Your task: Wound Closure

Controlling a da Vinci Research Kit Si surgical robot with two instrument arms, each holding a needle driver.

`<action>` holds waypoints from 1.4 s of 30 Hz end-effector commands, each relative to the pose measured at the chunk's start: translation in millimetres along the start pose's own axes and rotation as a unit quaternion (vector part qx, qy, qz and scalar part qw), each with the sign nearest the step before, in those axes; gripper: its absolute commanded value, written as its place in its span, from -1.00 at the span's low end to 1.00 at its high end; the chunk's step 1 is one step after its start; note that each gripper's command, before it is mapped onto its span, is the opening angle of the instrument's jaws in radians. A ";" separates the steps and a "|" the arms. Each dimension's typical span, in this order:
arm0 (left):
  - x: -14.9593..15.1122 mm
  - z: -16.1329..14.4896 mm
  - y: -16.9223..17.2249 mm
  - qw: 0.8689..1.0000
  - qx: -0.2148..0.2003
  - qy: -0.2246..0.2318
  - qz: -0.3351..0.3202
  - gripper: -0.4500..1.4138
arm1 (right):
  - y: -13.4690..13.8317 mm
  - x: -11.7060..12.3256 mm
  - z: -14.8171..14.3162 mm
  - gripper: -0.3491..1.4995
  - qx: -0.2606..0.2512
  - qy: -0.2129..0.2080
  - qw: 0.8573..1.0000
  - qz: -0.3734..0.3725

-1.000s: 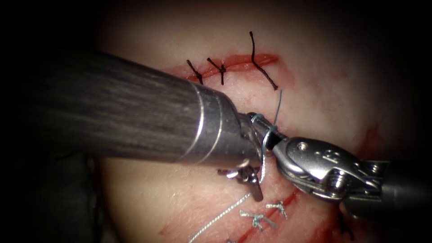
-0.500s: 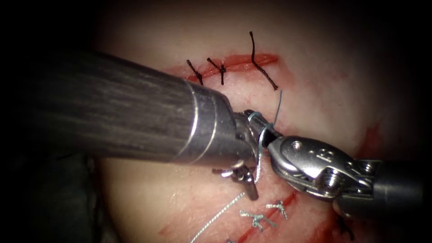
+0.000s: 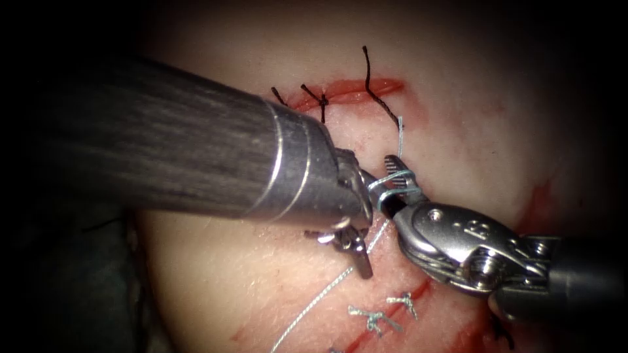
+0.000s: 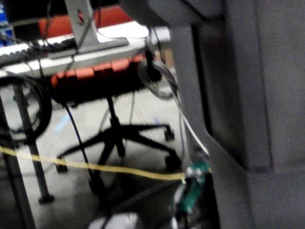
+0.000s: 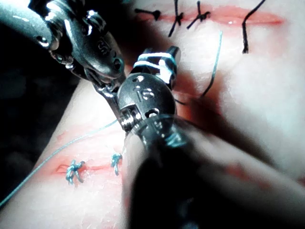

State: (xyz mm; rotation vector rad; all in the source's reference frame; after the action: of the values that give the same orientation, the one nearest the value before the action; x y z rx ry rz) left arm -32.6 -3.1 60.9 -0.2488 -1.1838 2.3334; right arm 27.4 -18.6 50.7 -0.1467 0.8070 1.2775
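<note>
My left hand's (image 3: 358,256) thick shaft (image 3: 163,163) blocks everything from nine to ten o'clock, and it crowds against my right hand (image 3: 397,175), which comes in from four o'clock. Pale thread (image 3: 392,184) wraps my right hand's parted tips, one end sticking up toward twelve, a strand trailing off to seven. The dark stitches (image 3: 322,101) on the upper cut (image 3: 350,93) sit at twelve. I see bare tissue (image 3: 477,111) at one to two o'clock, and more at seven. Knotted stitches (image 3: 379,315) lie at six.

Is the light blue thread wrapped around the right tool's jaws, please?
Yes, the light blue thread loops around the right tool near its jaw tips.
</note>
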 end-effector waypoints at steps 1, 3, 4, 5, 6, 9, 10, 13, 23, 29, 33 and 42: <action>0.4 0.6 -0.3 1.000 0.004 -0.002 0.000 -1.00 | -0.6 -0.2 0.3 -0.06 0.001 -0.003 1.000 -0.001; 0.4 0.6 -0.3 1.000 0.004 -0.001 -0.001 -1.00 | -0.7 -0.3 0.2 -0.06 -0.003 -0.008 1.000 -0.003; 0.4 0.7 -0.3 1.000 0.005 -0.001 -0.001 -1.00 | -0.7 -0.3 0.2 -0.06 -0.004 -0.009 1.000 -0.003; 0.5 0.7 -0.4 1.000 0.005 -0.001 -0.001 -1.00 | -0.7 -0.4 0.3 -0.07 -0.004 -0.009 1.000 -0.003; 0.5 0.8 -0.4 1.000 0.005 -0.001 -0.001 -1.00 | -0.6 -0.4 0.3 -0.11 -0.004 -0.009 1.000 -0.003; 0.9 1.2 -0.5 1.000 0.007 0.000 -0.003 -1.00 | -0.2 -0.8 0.6 -0.13 -0.009 -0.015 1.000 -0.006; 1.1 1.5 -0.7 1.000 0.009 0.001 -0.004 -1.00 | 0.0 -1.0 0.8 -0.13 -0.011 -0.016 1.000 -0.007; 1.5 1.9 -1.0 1.000 0.008 -0.003 -0.005 -1.00 | 0.8 -1.4 1.1 -0.13 -0.021 -0.018 1.000 -0.008; 1.6 2.3 -1.2 1.000 0.007 -0.008 -0.006 -1.00 | 2.8 -2.2 2.3 -0.11 -0.050 -0.030 0.998 -0.007; 1.6 2.4 -1.3 1.000 0.007 -0.009 -0.006 -1.00 | 2.6 -2.4 2.4 -0.11 -0.050 -0.034 0.998 -0.002; 1.7 2.4 -1.3 1.000 0.008 -0.009 -0.006 -1.00 | 2.7 -2.5 2.7 -0.11 -0.051 -0.037 0.998 0.004; 1.9 2.4 -1.3 1.000 0.008 -0.009 -0.007 -1.00 | 3.5 -2.0 3.9 -0.11 -0.059 -0.035 0.998 0.008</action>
State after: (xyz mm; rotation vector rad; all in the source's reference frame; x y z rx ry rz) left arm -34.2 -3.2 63.0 -0.2140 -1.1732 2.3358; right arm 25.1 -17.1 55.5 -0.1889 0.6708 1.3397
